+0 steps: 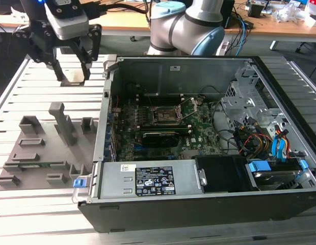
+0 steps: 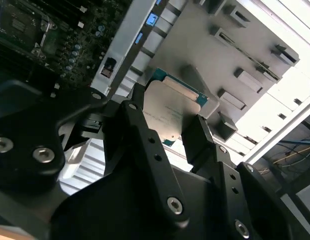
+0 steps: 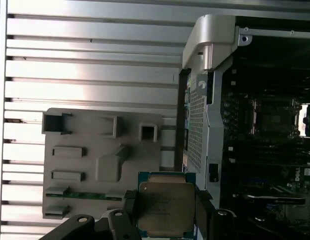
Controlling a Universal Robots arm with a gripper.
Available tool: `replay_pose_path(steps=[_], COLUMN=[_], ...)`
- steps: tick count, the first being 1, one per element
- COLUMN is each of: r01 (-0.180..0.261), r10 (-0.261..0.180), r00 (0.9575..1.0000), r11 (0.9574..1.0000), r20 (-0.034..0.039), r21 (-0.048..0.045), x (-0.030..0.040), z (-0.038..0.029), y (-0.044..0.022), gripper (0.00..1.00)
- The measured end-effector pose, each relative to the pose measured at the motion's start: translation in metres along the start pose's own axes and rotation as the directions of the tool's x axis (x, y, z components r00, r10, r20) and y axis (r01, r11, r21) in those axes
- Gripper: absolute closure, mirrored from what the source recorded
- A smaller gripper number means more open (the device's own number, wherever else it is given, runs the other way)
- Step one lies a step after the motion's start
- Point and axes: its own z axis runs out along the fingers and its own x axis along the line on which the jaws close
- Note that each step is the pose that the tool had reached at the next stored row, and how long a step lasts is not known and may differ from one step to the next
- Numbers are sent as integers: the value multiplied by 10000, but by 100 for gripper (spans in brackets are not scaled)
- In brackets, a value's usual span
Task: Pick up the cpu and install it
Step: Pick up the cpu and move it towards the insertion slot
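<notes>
The cpu [image 3: 165,207] sits clamped between the two black fingers [image 3: 203,212] of the pincer [image 3: 166,210]. One finger presses on each of two opposite edges. Its silver-grey metal top faces the cameras in both wrist views, and a green-blue rim of board shows around the lid [image 2: 172,112]. The chip is held clear of the bench, with nothing else touching it.

In the first wrist view, the grey slotted tray [image 3: 95,165] lies on the bench beyond the chip. A thin green board [image 3: 85,194] lies in one of its slots.

In the exterior view the pincer [image 1: 74,76] hangs over the slatted metal bench [image 1: 35,214]. It is at the exterior view's left of the open computer case [image 1: 199,209], just outside the case's side wall and behind the tray [image 1: 41,153].

Inside the case the dark square socket [image 1: 165,116] lies on the motherboard, well apart from the chip. The grey and light-blue arm [image 1: 183,20] rises behind the case.
</notes>
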Motion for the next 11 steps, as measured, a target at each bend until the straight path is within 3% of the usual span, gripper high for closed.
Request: replay_pose_path(steps=[4,9,11], r01=[1,0,0], r10=[-1,0,0], r00=[10000,10000,10000], r11=[10000,10000,10000], r20=[-1,-1,-2], r21=[0,0,0], x=[-109,-343,-391], z=[1,3,3], y=[-5,-16,-19], gripper=[45,45,45])
